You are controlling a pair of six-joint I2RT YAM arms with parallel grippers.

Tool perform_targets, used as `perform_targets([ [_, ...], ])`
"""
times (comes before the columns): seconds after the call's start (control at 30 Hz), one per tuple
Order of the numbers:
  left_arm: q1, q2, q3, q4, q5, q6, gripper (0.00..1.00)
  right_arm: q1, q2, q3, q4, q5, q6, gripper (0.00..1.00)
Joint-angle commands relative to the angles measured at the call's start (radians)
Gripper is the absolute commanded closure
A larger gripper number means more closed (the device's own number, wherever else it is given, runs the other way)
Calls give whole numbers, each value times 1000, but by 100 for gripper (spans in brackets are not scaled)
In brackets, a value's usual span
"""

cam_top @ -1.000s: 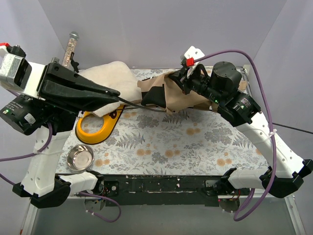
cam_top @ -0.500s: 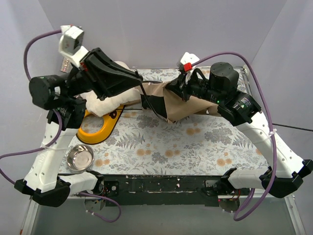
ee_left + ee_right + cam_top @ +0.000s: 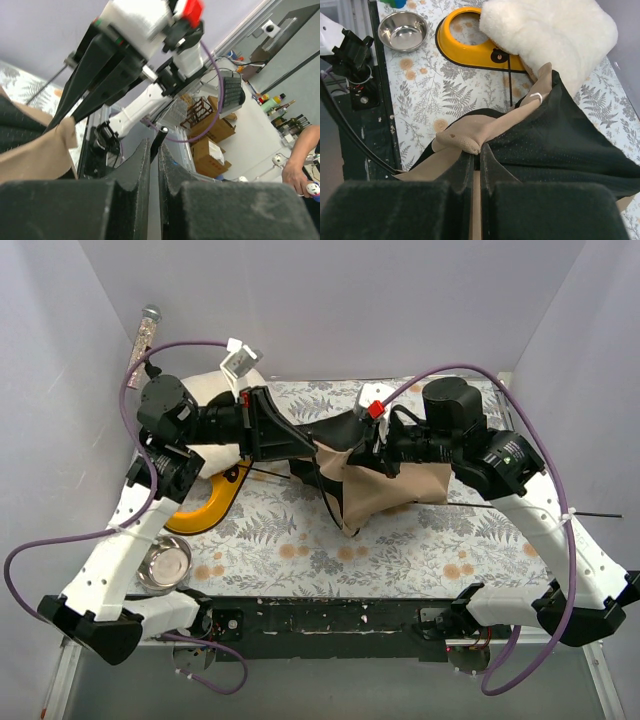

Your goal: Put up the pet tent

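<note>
The pet tent [image 3: 375,490] is a crumpled tan fabric bundle with dark lining, held up above the middle of the table. My right gripper [image 3: 373,457] is shut on a fold of its tan fabric [image 3: 465,140], with the dark lining [image 3: 565,145] beside it. My left gripper [image 3: 304,446] points right at the tent's left side. In the left wrist view it [image 3: 154,146] is shut on the end of a thin black pole [image 3: 160,135], with tan fabric [image 3: 40,157] to the left. Another pole [image 3: 590,511] sticks out past the table's right edge.
A fluffy cream cushion [image 3: 215,390] lies at the back left, partly over a yellow bowl stand [image 3: 205,505]. A steel bowl [image 3: 165,562] sits at the front left. In the right wrist view the cushion [image 3: 550,35], stand [image 3: 465,50] and bowl [image 3: 403,30] lie beyond the tent.
My left arm has swung from the far left in towards the tent and lowered. My right gripper has pulled the tent forward and down, so the fabric now hangs lower.
</note>
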Motion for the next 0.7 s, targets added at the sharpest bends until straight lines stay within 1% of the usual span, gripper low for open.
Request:
perform_targets([
  [0.0, -7, -12, -126, -219, 88, 104, 100, 0, -67, 51, 244, -42, 38, 99],
  [0.2, -47, 7, -243, -274, 54, 176, 100, 0, -53, 28, 312, -19, 93, 99],
  [0.4, -104, 40, -246, -267, 21, 208, 100, 0, -57, -7, 374, 19, 159, 99],
  [0.67, -122, 53, -347, -236, 20, 205, 100, 0, -30, 54, 416, 31, 193, 99],
])
